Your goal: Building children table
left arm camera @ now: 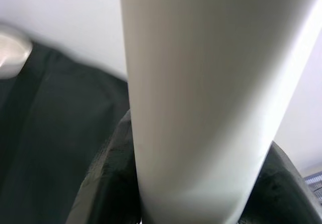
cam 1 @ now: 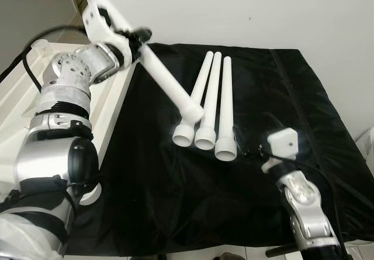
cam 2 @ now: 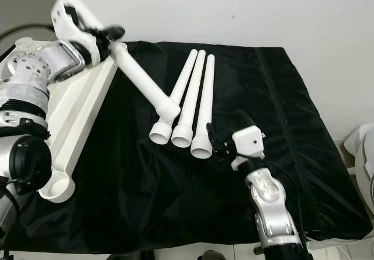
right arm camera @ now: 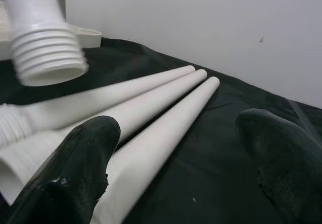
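left gripper [cam 1: 135,38] fingers clamp a raised table leg [cam 1: 169,85]; right gripper [cam 2: 225,137] fingers spread beside three lying legs [cam 2: 190,105].

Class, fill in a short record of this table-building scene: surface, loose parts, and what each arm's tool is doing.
surface: black cloth
table top: white, lying at the robot's left, round leg socket at its near corner
loose legs: three white legs side by side, wide threaded ends toward the robot
left tool: shut on a fourth leg, held raised and slanting over the cloth
right tool: open, by the wide end of the rightmost leg
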`<state>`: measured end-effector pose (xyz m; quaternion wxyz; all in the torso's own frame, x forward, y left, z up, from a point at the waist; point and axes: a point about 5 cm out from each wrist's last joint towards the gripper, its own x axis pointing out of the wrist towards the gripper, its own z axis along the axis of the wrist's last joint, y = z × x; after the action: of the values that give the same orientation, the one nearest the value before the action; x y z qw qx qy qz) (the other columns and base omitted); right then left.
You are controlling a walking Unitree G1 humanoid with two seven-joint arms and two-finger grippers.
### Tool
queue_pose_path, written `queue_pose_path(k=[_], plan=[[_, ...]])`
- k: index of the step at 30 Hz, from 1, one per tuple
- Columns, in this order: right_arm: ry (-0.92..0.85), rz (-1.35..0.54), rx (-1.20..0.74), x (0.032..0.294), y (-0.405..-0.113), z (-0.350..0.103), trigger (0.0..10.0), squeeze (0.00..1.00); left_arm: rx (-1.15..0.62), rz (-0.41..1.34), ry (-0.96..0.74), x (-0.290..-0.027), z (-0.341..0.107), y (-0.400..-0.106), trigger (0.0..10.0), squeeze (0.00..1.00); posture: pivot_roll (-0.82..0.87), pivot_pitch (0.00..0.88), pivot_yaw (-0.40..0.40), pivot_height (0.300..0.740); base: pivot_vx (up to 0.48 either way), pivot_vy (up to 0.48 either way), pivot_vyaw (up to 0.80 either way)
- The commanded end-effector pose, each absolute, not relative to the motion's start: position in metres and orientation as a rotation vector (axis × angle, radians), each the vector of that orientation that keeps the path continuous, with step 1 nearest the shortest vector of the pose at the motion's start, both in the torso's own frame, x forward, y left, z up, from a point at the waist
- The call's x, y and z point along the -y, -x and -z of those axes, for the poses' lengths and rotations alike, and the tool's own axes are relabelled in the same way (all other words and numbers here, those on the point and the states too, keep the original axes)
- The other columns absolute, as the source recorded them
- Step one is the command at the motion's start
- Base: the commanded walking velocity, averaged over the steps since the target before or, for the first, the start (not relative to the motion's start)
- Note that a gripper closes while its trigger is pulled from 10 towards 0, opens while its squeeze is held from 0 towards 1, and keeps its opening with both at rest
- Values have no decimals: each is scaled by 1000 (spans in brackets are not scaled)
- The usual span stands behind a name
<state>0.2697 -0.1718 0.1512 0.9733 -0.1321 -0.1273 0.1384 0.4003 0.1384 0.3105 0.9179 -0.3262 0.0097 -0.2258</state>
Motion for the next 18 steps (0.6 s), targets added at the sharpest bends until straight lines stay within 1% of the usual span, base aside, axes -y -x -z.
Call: queue_pose_path(k=[1,4,5,6,9,10,11,13,14,16,18], plan=[[261,-272,248,172,-271,-154,10000,0,37,540,638,-136,-316,-397,10000,0,-52,0,51,740,0,0,0],[227,-258,296,167,-280,-177,10000,0,116,545,543,-126,-329,-388,10000,0,-46,0,51,740,0,0,0],[227,-258,296,167,-280,-177,10000,0,116,545,543,-126,-329,-388,10000,0,-46,0,51,740,0,0,0],[200,-262,337,159,-286,-197,10000,0,186,572,459,-112,-339,-378,10000,0,-36,0,45,740,0,0,0],[196,-269,346,155,-288,-203,10000,0,204,590,437,-106,-342,-374,10000,0,-36,0,45,740,0,0,0],[200,-294,354,148,-290,-209,10000,0,233,601,407,-99,-345,-369,10000,0,-33,0,46,740,0,0,0],[200,-294,354,148,-290,-209,10000,0,233,601,407,-99,-345,-369,10000,0,-33,0,46,740,0,0,0],[204,-343,342,133,-293,-217,10000,0,287,616,365,-85,-348,-360,10000,0,-32,0,45,740,0,0,0],[204,-343,342,133,-293,-217,10000,0,287,616,365,-85,-348,-360,10000,0,-32,0,45,740,0,0,0],[172,-401,297,117,-297,-219,10000,0,326,637,313,-68,-346,-352,10000,0,-25,0,43,740,0,0,0],[167,-407,289,115,-298,-219,10000,0,328,638,312,-66,-346,-351,10000,0,-25,0,43,740,0,0,0]])
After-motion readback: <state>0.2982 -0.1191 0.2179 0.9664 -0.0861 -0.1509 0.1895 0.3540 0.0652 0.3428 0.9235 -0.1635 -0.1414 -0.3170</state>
